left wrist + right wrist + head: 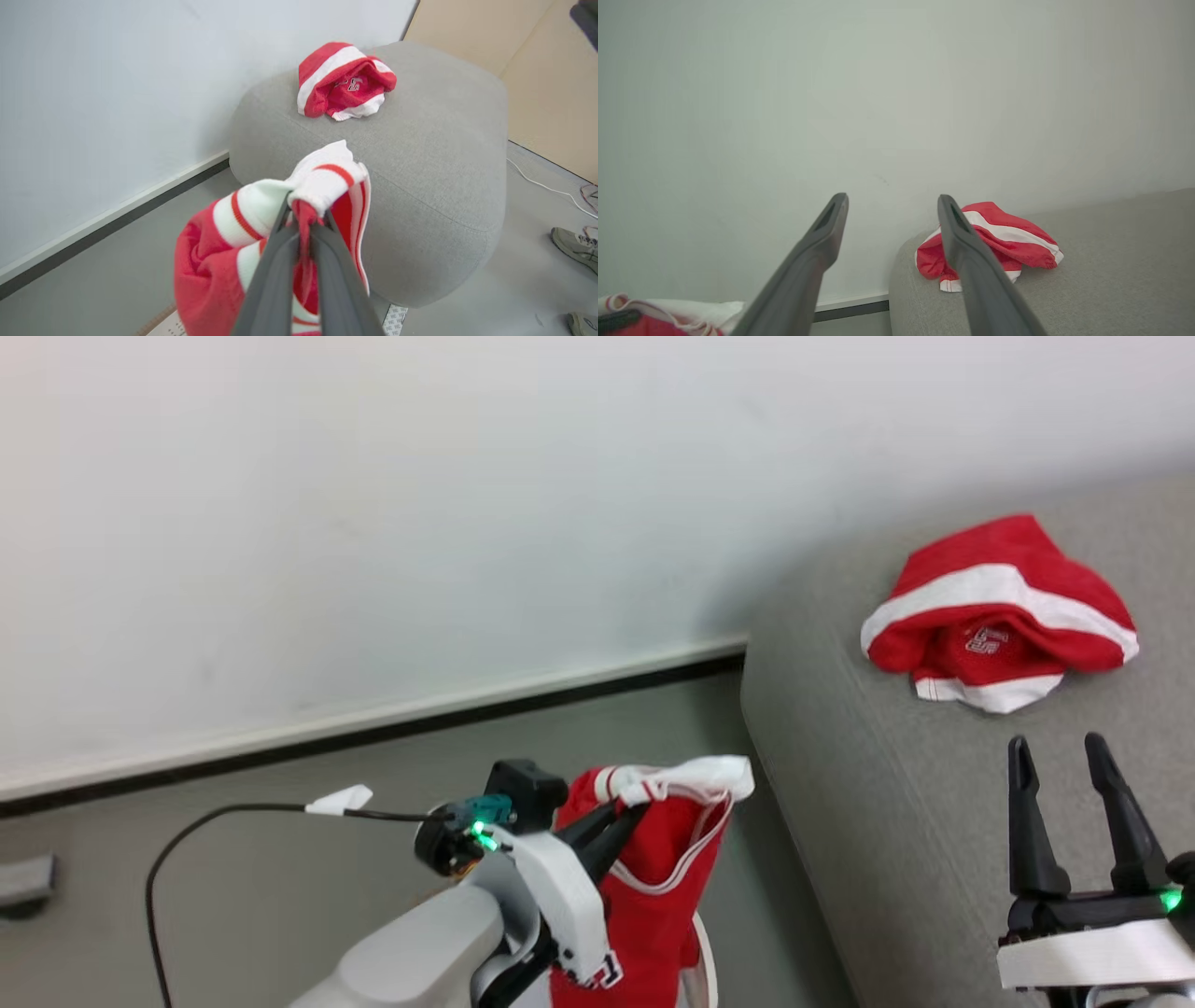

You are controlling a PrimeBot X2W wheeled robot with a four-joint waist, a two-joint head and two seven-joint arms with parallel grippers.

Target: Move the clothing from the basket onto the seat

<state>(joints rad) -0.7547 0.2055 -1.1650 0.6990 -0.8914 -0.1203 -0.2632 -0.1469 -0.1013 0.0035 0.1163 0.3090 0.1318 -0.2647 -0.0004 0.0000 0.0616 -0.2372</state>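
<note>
left pincer (304, 219) clamped on red garment (205, 261) | right pincer (1057, 749) apart | second garment (999, 616) on seat (887, 821)

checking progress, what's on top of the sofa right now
One crumpled red garment lies on the sofa; what its folds cover is hidden. A second garment hangs from the left gripper.

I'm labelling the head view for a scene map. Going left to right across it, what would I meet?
Black cable → left gripper, shut on a hanging red garment → grey seat → second red garment lying on it.
</note>
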